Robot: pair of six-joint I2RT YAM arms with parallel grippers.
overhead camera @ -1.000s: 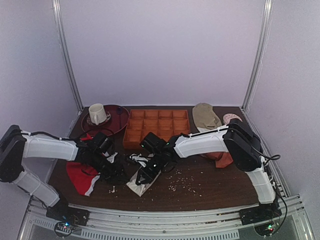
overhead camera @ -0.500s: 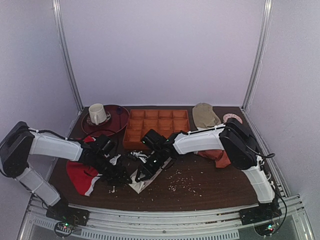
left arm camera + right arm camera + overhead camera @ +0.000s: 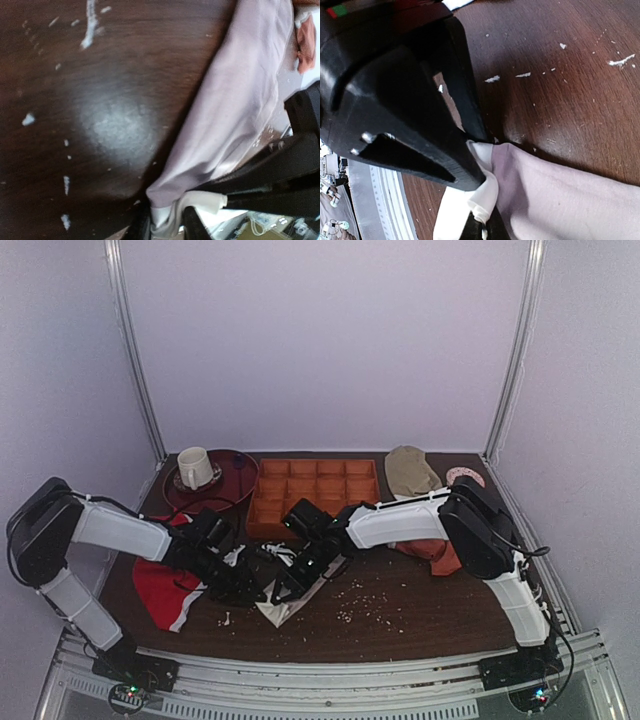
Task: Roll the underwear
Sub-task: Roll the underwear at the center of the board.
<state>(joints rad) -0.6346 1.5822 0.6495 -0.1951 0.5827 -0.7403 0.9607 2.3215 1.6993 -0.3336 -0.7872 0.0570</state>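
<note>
Waistband end pinched by right tool, cloth trailing up-right

Overhead view: underwear (image 3: pixel 281 606) lies low in the middle of the frame on the table (image 3: pixel 440 615), a pale strip whose long axis runs from lower left to upper right. Right gripper (image 3: pixel 291 586) sits over it. Left gripper (image 3: pixel 252 592) is just to its left, between the strip and the red garment (image 3: pixel 160 592). Both tools crowd the lower-left end and neither reaches the far end. Crumbs (image 3: pixel 362 602) are scattered to the right.

Left wrist view: underwear (image 3: pixel 235 115) runs from the bottom centre away to the upper right. Left gripper (image 3: pixel 167 228) is at the bottom edge. Its two fingertips stand narrow, with the white waistband (image 3: pixel 202 202) corner between them. Whether they are actually clamped on it: cannot tell, since the tips are cut off by the frame edge.

Right wrist view: right gripper (image 3: pixel 479 202) is closed, with a fold of the white waistband (image 3: pixel 487 192) caught between its tips. The pink cloth of the underwear (image 3: pixel 560 200) spreads away to the lower right.

Judgement: the coming move turns on the cloth extending away from both tools along its long axis. A roll would have to start at this held end and travel toward the free upper-right end. The right arm has the surer hold. The left arm is equally near, but its grip is unconfirmed.
</note>
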